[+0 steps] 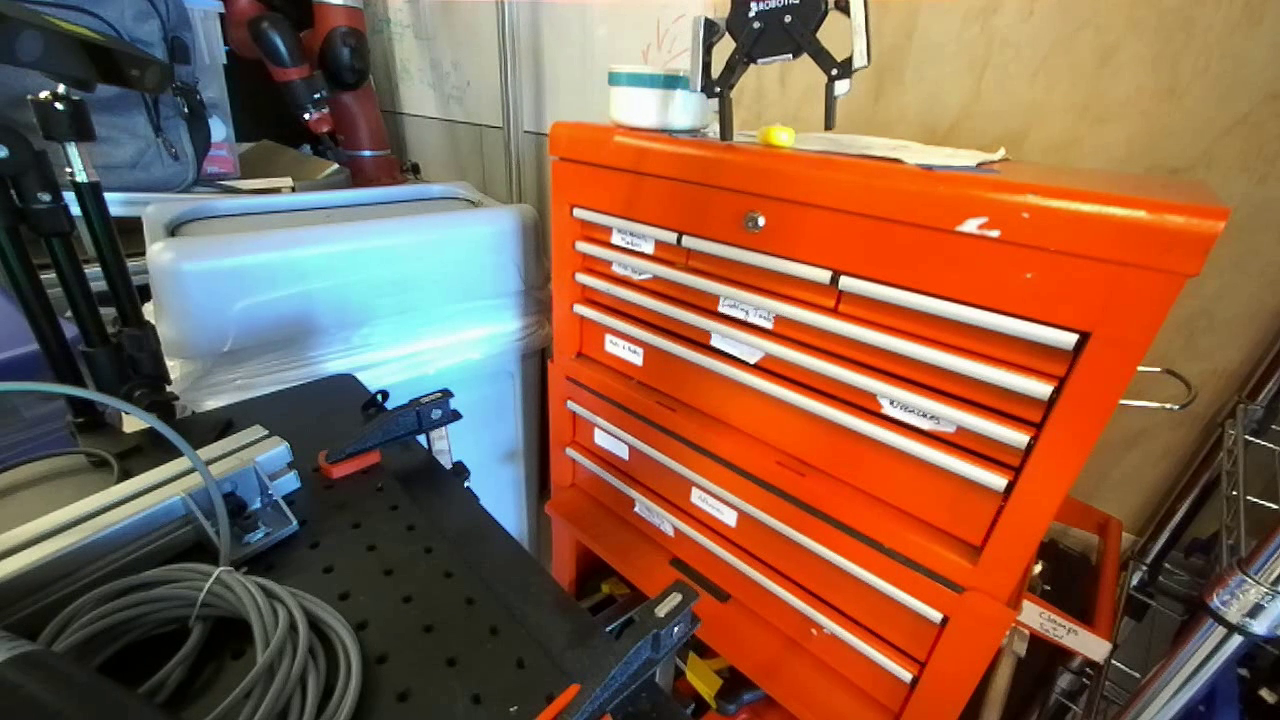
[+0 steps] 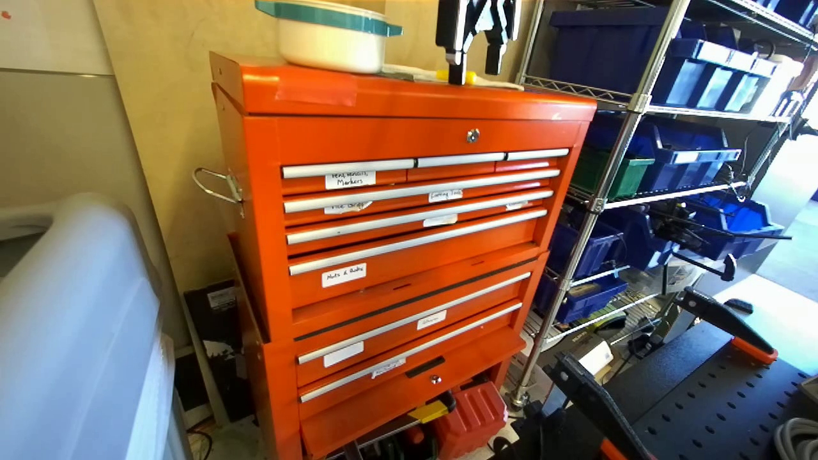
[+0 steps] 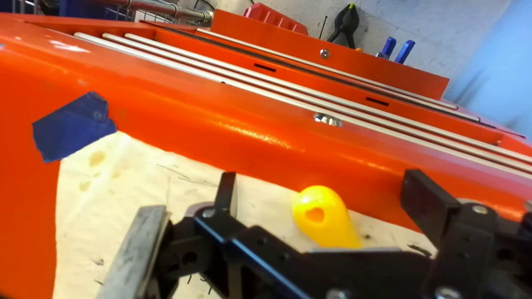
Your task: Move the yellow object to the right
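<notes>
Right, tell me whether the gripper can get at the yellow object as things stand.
Probably yes: the gripper is open, and in the wrist view the yellow object appears between its fingers, with nothing seen in the way. In an exterior view, the container stands to one side, apart from the gripper.

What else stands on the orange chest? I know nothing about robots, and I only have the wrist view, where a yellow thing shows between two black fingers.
Observer: A white round container with a teal band, seen in both exterior views.
Operator: Does it touch the claw or the yellow thing?
Observer: No; an exterior view shows it apart from both.
Operator: What do the drawers say?
Observer: In an exterior view, one label reads "Nuts & Bolts".
</notes>
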`<state>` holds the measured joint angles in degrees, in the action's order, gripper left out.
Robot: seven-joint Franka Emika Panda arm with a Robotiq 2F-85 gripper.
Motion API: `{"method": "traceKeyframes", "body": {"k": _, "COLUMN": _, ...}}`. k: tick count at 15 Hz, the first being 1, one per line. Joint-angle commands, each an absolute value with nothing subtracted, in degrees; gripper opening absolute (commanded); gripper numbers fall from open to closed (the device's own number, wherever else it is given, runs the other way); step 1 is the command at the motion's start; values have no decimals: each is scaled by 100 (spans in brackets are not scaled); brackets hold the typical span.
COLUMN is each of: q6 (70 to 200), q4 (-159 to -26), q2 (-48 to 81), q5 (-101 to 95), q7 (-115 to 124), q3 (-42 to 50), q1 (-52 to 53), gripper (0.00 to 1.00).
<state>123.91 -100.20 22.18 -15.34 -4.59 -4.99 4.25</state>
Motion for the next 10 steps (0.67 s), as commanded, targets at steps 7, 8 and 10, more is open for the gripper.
{"method": "traceKeyframes", "body": {"k": 7, "q6": 12473, "q4": -9367, "q2": 2743, "q5": -946, "q7": -1462, "q3": -527, "q1": 259, "gripper": 74}}
{"method": "traceKeyframes", "body": {"k": 8, "q6": 12448, "q4": -9339, "q2": 2769, "q5": -876, "q7": -1543, "q3": -538, "q1": 264, "gripper": 66}}
{"method": "traceKeyframes", "body": {"k": 10, "q6": 12429, "q4": -9334, "q2": 2787, "q5": -832, "q7": -1687, "q3": -554, "q1": 293, "gripper": 50}}
